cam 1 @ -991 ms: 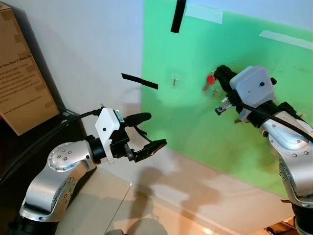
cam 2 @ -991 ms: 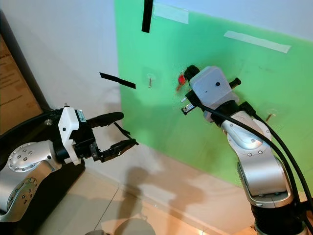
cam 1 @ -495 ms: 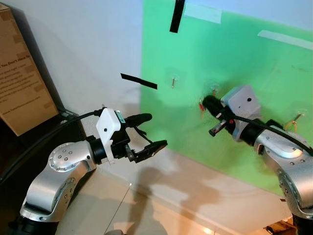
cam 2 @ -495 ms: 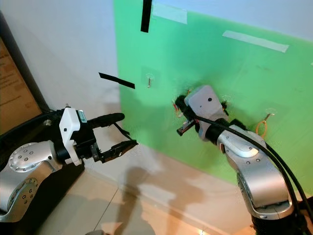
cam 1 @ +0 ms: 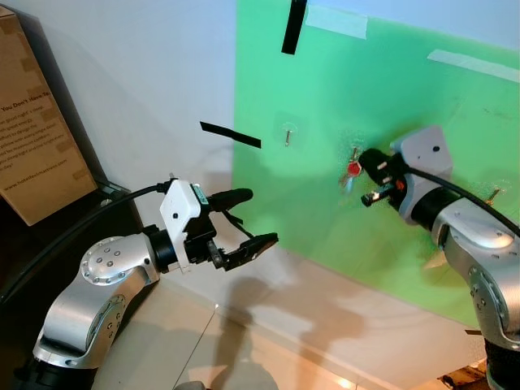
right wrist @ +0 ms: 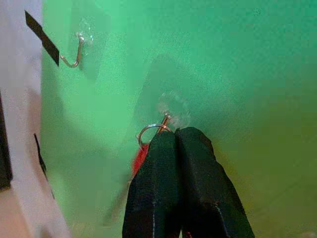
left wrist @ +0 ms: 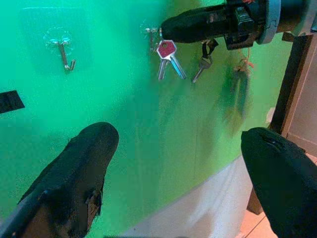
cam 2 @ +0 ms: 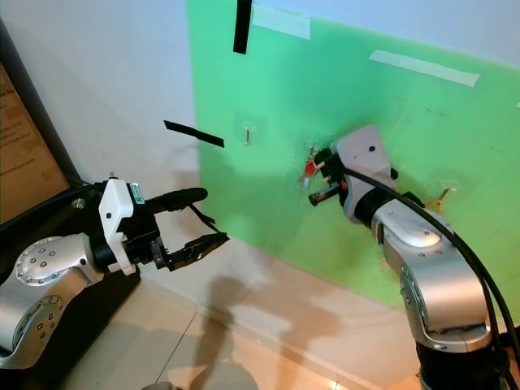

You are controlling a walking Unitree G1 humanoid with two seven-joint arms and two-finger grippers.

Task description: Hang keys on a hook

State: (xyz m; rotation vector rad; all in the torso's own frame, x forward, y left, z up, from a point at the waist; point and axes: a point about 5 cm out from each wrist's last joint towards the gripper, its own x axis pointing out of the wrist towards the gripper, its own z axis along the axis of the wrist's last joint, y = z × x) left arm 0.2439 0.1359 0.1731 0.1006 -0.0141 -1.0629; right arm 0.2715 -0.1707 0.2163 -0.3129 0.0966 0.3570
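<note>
Now the red-headed keys (left wrist: 167,55) are held at the middle hook (left wrist: 152,35) of the green board (cam 1: 341,97), at frame centre; the right gripper (right wrist: 174,136) is pressed closed on their ring, the left gripper (cam 1: 253,218) spread wide.

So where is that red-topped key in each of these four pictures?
Left eye view: red key against the green board, just off the tip of the right claw.
Right eye view: mid-picture, again at that claw's tip.
Left wrist view: hanging near the top, under the black fingers.
Right wrist view: a red blur beside the closed fingers.
Shared landmark: the bare hook nearby.
</note>
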